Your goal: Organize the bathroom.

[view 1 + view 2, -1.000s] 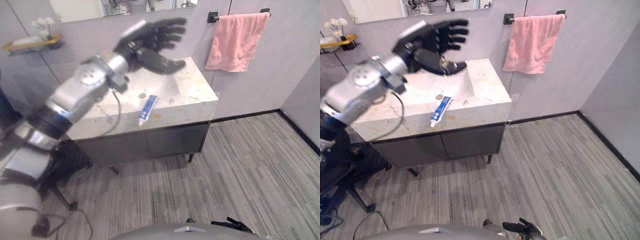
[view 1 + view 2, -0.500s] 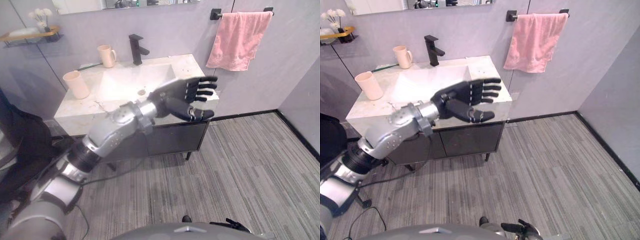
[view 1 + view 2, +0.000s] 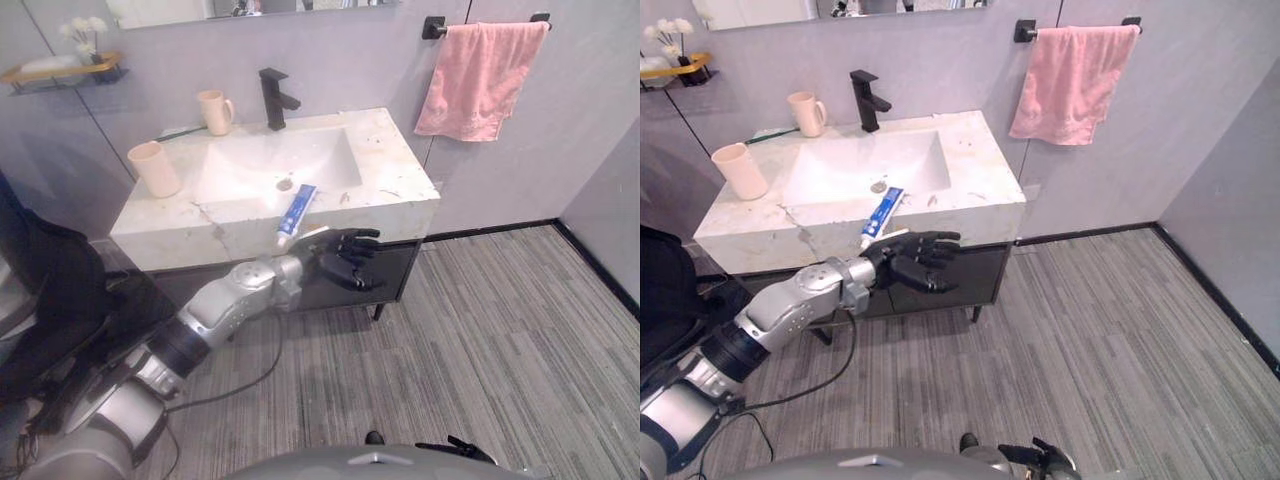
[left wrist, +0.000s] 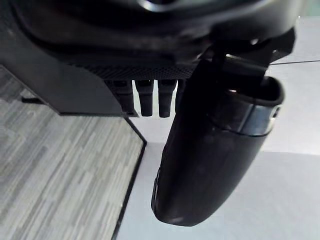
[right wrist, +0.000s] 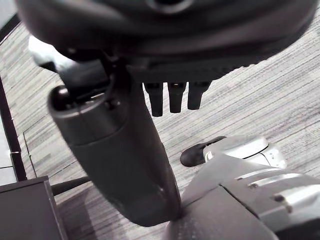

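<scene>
A blue and white toothpaste tube (image 3: 296, 210) lies on the front edge of the marble vanity top (image 3: 392, 172), just before the basin. My left hand (image 3: 346, 259) hangs open and empty below that edge, in front of the dark cabinet (image 3: 395, 272); its straight fingers (image 4: 150, 102) and thumb hold nothing in the left wrist view. A pink cup (image 3: 153, 168) stands at the counter's left end. A cream mug (image 3: 212, 110) stands at the back beside the black faucet (image 3: 275, 96). My right hand (image 5: 117, 150) is open over the wood-look floor.
A pink towel (image 3: 480, 66) hangs on a wall bar at the right. A small wooden shelf (image 3: 62, 70) with white flowers is on the left wall. A thin toothbrush (image 3: 770, 134) lies by the mug. A dark chair (image 3: 55, 300) stands left of the vanity.
My left arm has swung down from above the sink, past the counter's front, to below the edge by the cabinet. The hand has stayed open and empty. The toothpaste shows again.
</scene>
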Tool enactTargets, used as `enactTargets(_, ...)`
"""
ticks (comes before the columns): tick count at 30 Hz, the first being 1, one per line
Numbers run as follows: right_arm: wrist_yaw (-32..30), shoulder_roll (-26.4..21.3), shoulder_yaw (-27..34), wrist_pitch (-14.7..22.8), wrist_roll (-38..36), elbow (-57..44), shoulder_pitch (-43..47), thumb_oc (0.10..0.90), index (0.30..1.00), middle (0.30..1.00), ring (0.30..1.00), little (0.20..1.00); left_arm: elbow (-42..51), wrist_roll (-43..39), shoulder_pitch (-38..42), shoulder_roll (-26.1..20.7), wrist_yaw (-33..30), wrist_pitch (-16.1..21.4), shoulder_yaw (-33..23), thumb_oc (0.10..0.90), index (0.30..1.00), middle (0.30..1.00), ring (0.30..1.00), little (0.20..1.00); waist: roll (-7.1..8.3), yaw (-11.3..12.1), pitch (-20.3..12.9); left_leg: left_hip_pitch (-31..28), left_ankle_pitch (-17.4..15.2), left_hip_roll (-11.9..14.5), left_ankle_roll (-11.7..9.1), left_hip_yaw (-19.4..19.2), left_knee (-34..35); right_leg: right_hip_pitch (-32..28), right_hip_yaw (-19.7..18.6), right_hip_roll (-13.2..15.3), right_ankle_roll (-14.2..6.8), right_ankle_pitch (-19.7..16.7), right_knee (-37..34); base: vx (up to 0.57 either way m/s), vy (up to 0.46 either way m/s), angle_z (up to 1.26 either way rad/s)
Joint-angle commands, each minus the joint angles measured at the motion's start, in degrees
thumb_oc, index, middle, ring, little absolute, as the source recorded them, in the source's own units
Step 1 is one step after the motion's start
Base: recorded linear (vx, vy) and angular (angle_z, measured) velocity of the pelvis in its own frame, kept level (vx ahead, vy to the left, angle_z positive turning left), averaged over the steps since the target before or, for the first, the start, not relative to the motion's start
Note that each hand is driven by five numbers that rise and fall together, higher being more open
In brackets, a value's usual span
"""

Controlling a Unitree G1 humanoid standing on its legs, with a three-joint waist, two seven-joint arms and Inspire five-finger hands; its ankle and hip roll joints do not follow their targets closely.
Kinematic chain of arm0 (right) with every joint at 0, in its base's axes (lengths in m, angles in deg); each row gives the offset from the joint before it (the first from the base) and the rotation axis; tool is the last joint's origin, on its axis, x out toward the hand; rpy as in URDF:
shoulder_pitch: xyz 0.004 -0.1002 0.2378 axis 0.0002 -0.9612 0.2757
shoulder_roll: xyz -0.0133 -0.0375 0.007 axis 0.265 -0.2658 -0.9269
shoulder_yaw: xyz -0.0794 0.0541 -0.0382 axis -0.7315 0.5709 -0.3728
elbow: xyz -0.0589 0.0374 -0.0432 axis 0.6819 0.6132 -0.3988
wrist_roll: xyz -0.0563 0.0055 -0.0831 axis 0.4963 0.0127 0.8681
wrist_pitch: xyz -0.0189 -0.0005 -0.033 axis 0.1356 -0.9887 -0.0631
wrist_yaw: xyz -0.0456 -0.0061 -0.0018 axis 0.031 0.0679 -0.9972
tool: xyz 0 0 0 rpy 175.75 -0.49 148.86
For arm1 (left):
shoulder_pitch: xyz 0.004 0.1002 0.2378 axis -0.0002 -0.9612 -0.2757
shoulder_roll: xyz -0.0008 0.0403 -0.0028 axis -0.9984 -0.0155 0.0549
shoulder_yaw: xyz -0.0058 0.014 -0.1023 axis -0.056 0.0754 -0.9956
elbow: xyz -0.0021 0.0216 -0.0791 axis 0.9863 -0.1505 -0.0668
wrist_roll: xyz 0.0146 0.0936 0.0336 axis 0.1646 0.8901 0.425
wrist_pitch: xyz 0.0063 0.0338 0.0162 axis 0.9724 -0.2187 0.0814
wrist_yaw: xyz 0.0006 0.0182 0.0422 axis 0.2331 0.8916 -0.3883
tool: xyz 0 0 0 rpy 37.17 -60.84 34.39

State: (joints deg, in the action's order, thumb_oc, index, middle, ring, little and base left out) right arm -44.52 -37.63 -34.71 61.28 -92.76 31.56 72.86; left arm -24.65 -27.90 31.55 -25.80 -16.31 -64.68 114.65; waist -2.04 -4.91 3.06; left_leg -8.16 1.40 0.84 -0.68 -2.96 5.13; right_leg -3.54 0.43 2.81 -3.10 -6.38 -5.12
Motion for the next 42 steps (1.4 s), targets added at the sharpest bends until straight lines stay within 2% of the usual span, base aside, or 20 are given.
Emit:
enactTargets(1, -0.6, -1.3, 0.1, 2.1, 0.1, 0.4, 0.8, 0.800, 0.900, 0.900, 0.900, 0.900, -2.0, 5.1, 6.3, 1.8, -3.8, 8.9, -6.9, 0.800, 0.900, 0.900, 0.900, 0.900, 1.34, 0.0, 0.8, 0.7, -0.7, -3.3, 3.5, -1.0, -0.8, -2.0, 1.8, -1.6, -0.2, 3.3, 2.3, 0.00, 0.000, 0.00)
enactTargets(4, -0.8, -1.3, 0.2, 2.2, 0.1, 0.0, 0.4, 0.800, 0.900, 0.900, 0.900, 0.900, -3.5, 7.6, 5.9, 1.7, -4.8, 11.4, -7.9, 0.800, 0.900, 0.900, 0.900, 0.900, 1.52, -0.1, 1.1, 0.7, -0.7, -3.3, 3.5, -1.1, -0.7, -1.8, 1.8, -1.5, -0.2, 3.3, 2.4, 0.01, 0.000, -0.01)
enactTargets(9, -1.0, -1.3, 0.3, 2.3, -0.1, -1.0, -0.6, 0.800, 0.900, 0.900, 0.900, 0.900, -4.4, 11.7, 5.1, 0.6, -8.0, 10.6, -8.8, 0.800, 0.900, 0.900, 0.900, 0.900, 1.78, -0.2, 1.5, 0.8, -0.6, -3.3, 3.7, -1.1, -0.6, -1.4, 1.8, -1.5, -0.3, 3.1, 2.6, 0.01, 0.005, -0.03)
enactTargets(14, -1.1, -1.4, 0.6, 2.2, 0.3, -1.6, -1.2, 0.800, 0.900, 0.900, 0.900, 0.900, -5.8, 13.9, 4.3, 0.0, -10.2, 12.2, -10.3, 0.800, 0.900, 0.900, 0.900, 0.900, 2.22, -0.1, 1.7, 1.0, -0.7, -3.4, 3.8, -1.2, -0.7, -1.3, 1.9, -1.4, -0.3, 3.1, 2.6, 0.02, 0.018, 0.00)
enactTargets(22, -0.6, -0.9, 1.2, 3.0, 1.0, -1.6, -2.0, 0.800, 0.900, 0.900, 0.900, 0.900, -2.8, 17.8, 2.9, -0.2, -13.7, 11.5, -12.1, 0.800, 0.900, 0.900, 0.900, 0.900, 2.77, 0.6, 2.2, 1.5, -0.9, -3.6, 4.2, -0.8, -1.0, -0.6, 2.0, -1.2, -0.4, 3.2, 3.2, 0.01, 0.017, 0.01)
enactTargets(28, -0.7, -0.5, 1.4, 3.1, 1.5, -1.8, -2.5, 0.800, 0.900, 0.900, 0.900, 0.900, -1.1, 21.0, 2.0, -0.6, -17.4, 12.9, -13.5, 0.800, 0.900, 0.900, 0.900, 0.900, 3.12, 1.1, 2.5, 1.6, -1.0, -3.8, 4.3, -0.4, -1.1, -0.5, 2.1, -1.1, -0.5, 3.2, 3.5, 0.02, 0.017, 0.01)
enactTargets(36, -0.4, -0.4, 2.1, 3.3, 2.3, -2.2, -3.3, 0.800, 0.900, 0.900, 0.900, 0.900, 1.7, 22.3, -0.4, -1.2, -18.4, 13.7, -15.8, 0.800, 0.900, 0.900, 0.900, 0.900, 3.72, 2.0, 3.3, 2.1, -1.3, -4.0, 4.6, 0.2, -1.6, -0.1, 2.5, -0.9, -0.6, 3.3, 4.1, 0.02, 0.021, 0.02)
enactTargets(42, -0.4, 0.0, 2.2, 3.6, 2.6, -2.7, -3.8, 0.800, 0.900, 0.900, 0.900, 0.900, 4.6, 25.1, -2.6, -0.6, -19.3, 13.0, -16.9, 0.800, 0.900, 0.900, 0.900, 0.900, 4.28, 2.6, 4.0, 2.5, -1.4, -4.1, 4.8, 0.5, -1.7, 0.5, 2.7, -0.7, -0.9, 3.1, 4.5, 0.02, 0.015, 0.04)
